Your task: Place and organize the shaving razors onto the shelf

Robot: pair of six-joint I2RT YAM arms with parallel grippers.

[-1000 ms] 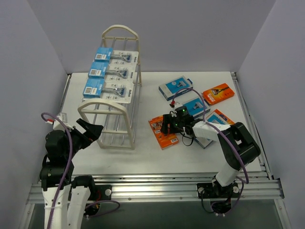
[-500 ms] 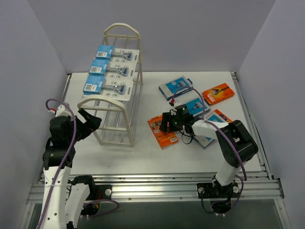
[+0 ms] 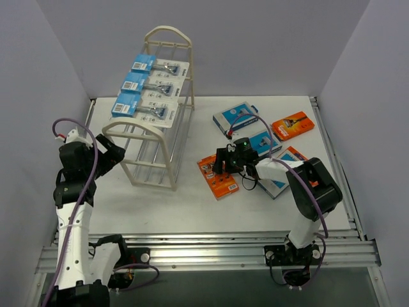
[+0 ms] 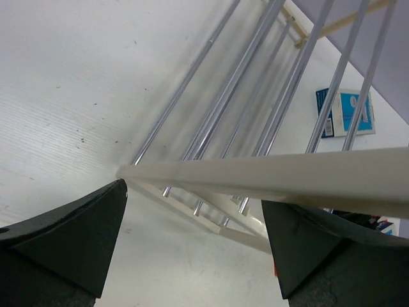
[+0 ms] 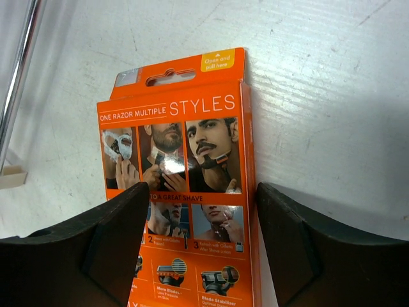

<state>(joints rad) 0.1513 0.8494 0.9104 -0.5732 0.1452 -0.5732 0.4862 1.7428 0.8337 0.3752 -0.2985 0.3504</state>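
The cream-white shelf point(image 3: 147, 127) stands at back left, and its top tier carries three white blister razor packs with blue headers point(image 3: 152, 87). My left gripper point(image 3: 110, 155) is open at the shelf's near arched end. In the left wrist view the cream frame bar point(image 4: 287, 173) runs across just beyond the open gripper point(image 4: 192, 192). My right gripper point(image 3: 221, 165) is open and straddles an orange razor box point(image 3: 220, 184) lying flat on the table. In the right wrist view the box point(image 5: 185, 128) lies between the fingers of the gripper point(image 5: 201, 192).
More packs lie on the right of the table: a blue-and-white box point(image 3: 235, 117), an orange box point(image 3: 293, 125), another blue-and-white box point(image 3: 262, 141) and an orange-and-blue pack point(image 3: 293, 155). Grey walls close in on the left, back and right.
The shelf has shifted back and to the right with its three packs. My left arm has moved back and slightly left at the shelf's near end. My right gripper has edged slightly back over the orange box.
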